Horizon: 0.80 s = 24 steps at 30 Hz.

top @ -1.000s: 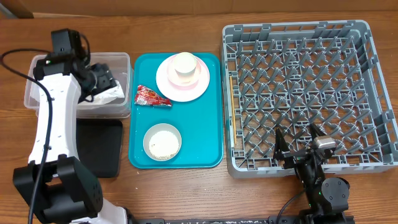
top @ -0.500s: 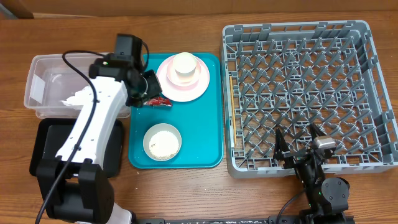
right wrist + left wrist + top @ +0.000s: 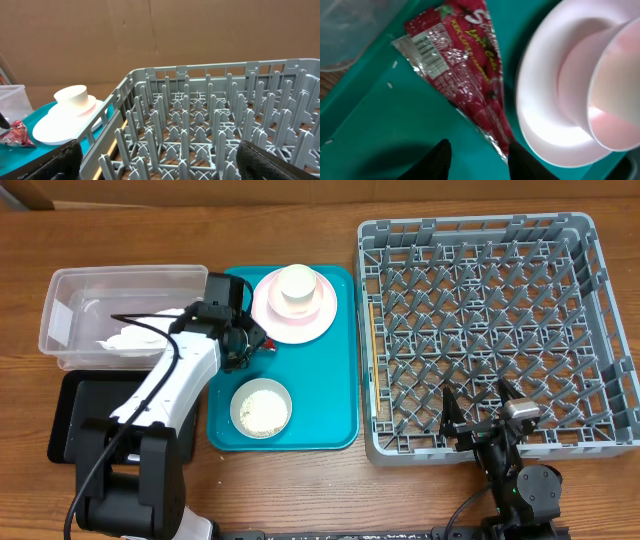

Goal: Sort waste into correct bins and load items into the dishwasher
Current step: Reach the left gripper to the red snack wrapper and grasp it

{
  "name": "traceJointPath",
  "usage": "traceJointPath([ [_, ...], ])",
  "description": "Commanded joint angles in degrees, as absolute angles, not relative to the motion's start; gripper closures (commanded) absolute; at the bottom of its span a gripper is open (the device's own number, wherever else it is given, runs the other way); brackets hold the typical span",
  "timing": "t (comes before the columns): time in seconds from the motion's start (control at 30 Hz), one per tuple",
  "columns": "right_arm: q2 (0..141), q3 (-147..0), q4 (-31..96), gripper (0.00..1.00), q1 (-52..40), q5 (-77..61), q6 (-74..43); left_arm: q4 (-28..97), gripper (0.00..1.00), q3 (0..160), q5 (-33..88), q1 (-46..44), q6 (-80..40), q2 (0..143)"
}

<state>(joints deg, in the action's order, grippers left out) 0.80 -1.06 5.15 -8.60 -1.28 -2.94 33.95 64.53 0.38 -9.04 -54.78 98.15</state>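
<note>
The red snack wrapper (image 3: 460,75) lies on the teal tray, beside the pale pink plate (image 3: 293,303). My left gripper (image 3: 480,160) is open and low over the wrapper, with its right finger at the wrapper's edge. From overhead the gripper (image 3: 250,340) hides most of the wrapper. A cream cup (image 3: 297,285) stands on the plate. A grey-white bowl (image 3: 261,408) holds rice-like grains. The white napkin (image 3: 125,338) lies in the clear tub (image 3: 70,290). My right gripper (image 3: 170,165) is open and empty over the front edge of the grey dish rack (image 3: 490,330). I cannot make out a separate pinkish bowl.
The teal tray (image 3: 330,410) sits between the clear tub and the rack. The shallow black tray (image 3: 75,415) lies in front of the tub, partly under my left arm. Loose grains (image 3: 390,85) dot the teal tray near the wrapper.
My left gripper left the clear tub, with the napkin staying inside, swung right to the teal tray and came down over the red wrapper. The right arm has not moved.
</note>
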Motion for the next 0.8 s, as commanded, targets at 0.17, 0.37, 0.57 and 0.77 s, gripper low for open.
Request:
traceJointPath([
  [0.17,0.45,-0.47,4.73,0.00,-8.23,-1.58,-2.76,30.59,0.56,60.90,-3.75,-9.45,-59.35,98.15],
  [0.37,0.45,-0.47,4.73,0.00,-8.23,-1.58,-2.74,29.50,0.55,60.88,-4.97,-9.45,-59.35,98.15],
  [0.57,0.45,-0.47,4.73,0.00,-8.23,-1.58,-2.74,28.45,0.54,60.88,-4.95,-10.20,-59.27,99.92],
  [0.77,0.45,-0.47,4.73,0.00,-8.23,-1.58,-2.74,23.70,0.55,60.88,-5.02,-10.52,-56.07,103.59],
])
